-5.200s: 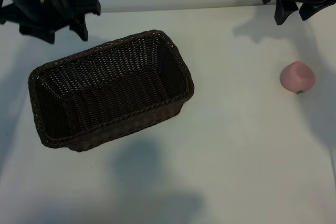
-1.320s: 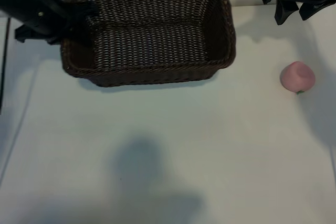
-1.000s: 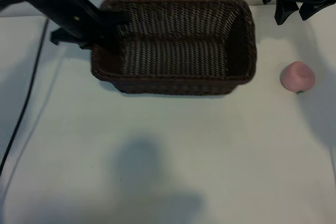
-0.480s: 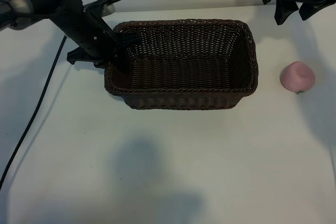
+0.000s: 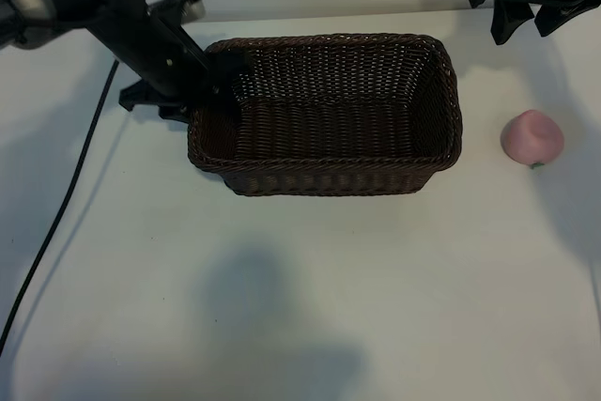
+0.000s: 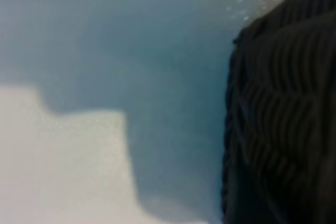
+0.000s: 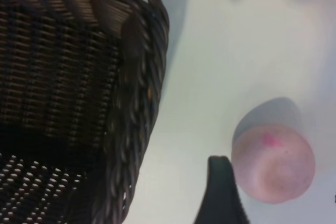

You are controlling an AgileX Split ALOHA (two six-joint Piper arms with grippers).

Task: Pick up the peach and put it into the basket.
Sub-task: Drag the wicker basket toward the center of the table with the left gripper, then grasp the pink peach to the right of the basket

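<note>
The basket (image 5: pixel 324 115) is showing rough dark-brown woven wicker; the peach (image 5: pixel 531 137) is looking smooth, matt pink.

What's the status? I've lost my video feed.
Left gripper at the basket's left end. Right gripper open, empty, hovering behind the peach. Peach on the table, right of basket, not yet picked. Nothing between them.

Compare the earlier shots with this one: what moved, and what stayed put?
The basket went from lying askew at the table's left to square-on near the middle, closer to the peach, carried by the left gripper, now at its left end wall. The peach and the right gripper, at the far right corner, stayed put.
</note>
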